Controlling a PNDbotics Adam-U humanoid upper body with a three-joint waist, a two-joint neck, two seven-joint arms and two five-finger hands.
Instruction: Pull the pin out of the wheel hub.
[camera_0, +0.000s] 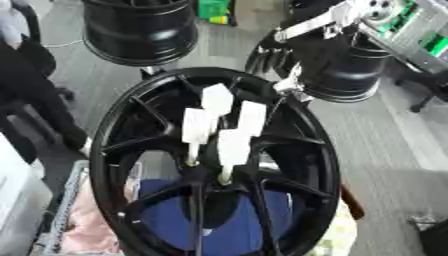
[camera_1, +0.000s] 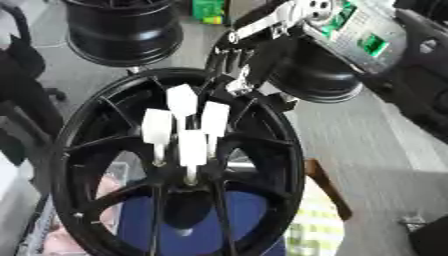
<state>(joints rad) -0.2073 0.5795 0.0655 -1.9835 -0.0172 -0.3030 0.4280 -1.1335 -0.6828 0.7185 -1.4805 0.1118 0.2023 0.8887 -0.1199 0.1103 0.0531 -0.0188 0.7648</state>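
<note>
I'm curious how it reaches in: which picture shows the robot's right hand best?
The right eye view: the right hand shows dark fingers hanging above the wheel hub. In the left eye view it sits further right, merging with the dark drum behind.

Right arm: enters from the upper right corner, silver joint showing, forearm slanting down and leftward. Right hand: black, fingers extended downward side by side (thumb not distinguishable), holding nothing. Left arm and hand: not visible in either view.

The wheel hub is cut off by the lower edge. The lower ends of the white pins are hidden in its centre. The right hand is blurred, but its fingers can be resolved.
</note>
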